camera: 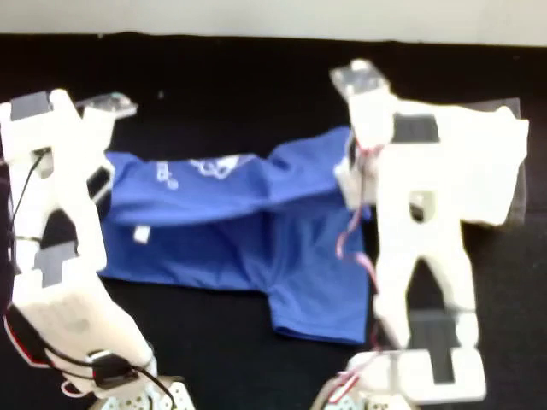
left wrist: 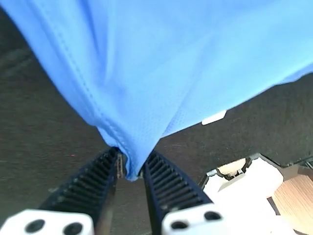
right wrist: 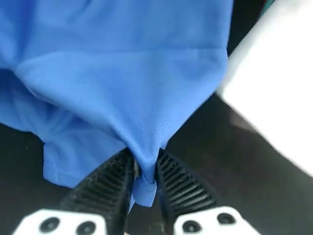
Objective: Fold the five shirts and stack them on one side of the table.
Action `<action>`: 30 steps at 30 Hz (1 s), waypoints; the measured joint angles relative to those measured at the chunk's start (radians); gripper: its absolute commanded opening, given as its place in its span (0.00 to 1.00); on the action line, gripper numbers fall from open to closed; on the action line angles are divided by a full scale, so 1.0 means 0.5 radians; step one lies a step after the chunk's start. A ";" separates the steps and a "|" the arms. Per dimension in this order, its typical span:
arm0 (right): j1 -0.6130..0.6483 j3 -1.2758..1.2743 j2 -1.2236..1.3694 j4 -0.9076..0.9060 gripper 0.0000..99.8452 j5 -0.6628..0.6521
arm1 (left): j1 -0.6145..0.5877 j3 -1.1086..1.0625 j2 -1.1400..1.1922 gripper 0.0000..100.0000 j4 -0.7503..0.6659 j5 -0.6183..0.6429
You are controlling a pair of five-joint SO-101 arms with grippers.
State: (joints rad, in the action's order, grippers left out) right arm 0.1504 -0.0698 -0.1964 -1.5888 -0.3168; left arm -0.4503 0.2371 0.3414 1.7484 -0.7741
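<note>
My left claw (left wrist: 131, 167) and right claw (right wrist: 145, 169) each pinch an edge of the blue shirt (camera: 248, 231) over the black desk (camera: 214, 77).

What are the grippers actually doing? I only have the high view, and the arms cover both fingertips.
Observer: In the left wrist view, the left gripper is shut on the blue shirt, pinching its stitched hem.
Operator: And the right one?
Observer: In the right wrist view, the right gripper is shut on the shirt too. A small fabric tab pokes out past its fingers.
</note>
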 measured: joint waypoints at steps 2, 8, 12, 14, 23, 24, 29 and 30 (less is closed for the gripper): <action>0.003 -0.341 -0.252 0.083 0.01 -0.003 | -0.028 -0.144 -0.064 0.01 -0.052 -0.037; 0.003 -1.068 -0.887 0.123 0.01 -0.104 | -0.074 -0.423 -0.120 0.01 -0.120 -0.086; 0.003 -1.310 -1.185 0.071 0.01 -0.181 | -0.117 -0.454 -0.120 0.01 -0.123 -0.092; 0.003 -1.427 -1.274 0.061 0.01 -0.218 | -0.163 -0.470 -0.120 0.01 -0.123 -0.132; 0.006 -1.654 -1.424 0.061 0.04 -0.233 | -0.172 -0.687 -0.126 0.01 -0.187 -0.150; 0.006 -1.654 -1.424 0.061 0.09 -0.233 | -0.172 -0.687 -0.126 0.03 -0.193 -0.150; 0.021 -1.654 -1.430 -0.034 0.23 -0.233 | -0.175 -0.660 -0.126 0.15 -0.193 -0.150; 0.046 -1.648 -1.430 -0.074 0.22 -0.233 | -0.190 -0.620 -0.126 0.16 -0.184 -0.150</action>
State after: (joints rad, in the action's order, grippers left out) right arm 0.1734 -0.8938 -0.9114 -1.6256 -0.4335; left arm -0.5455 -0.0729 0.2785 1.6563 -0.8493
